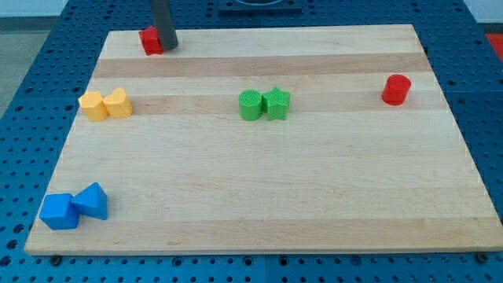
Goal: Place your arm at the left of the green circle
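Green circle (250, 105) sits mid-surface, touching a green star (277, 103) at its 3 o'clock. My tip (168, 46), a bare rod tool with nothing to open or close, rests well apart at the circle's 10 o'clock, touching a red block (151, 40) whose shape is partly hidden. Approach not yet made; the spot at the circle's 9 o'clock is free. Rod's upper length is cut off.

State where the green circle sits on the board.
The green circle sits just above mid-board, touching the green star on its right.
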Robot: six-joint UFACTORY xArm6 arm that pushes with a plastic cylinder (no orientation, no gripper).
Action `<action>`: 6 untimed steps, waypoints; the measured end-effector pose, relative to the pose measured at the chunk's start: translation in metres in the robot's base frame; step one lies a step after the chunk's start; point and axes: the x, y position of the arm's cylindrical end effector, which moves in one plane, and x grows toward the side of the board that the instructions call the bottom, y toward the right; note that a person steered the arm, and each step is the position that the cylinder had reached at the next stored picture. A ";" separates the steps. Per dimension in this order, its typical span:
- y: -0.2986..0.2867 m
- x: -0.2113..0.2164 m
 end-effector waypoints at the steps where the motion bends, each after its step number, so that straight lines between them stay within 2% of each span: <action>1: -0.022 0.000; 3: -0.027 0.006; 6: 0.099 0.051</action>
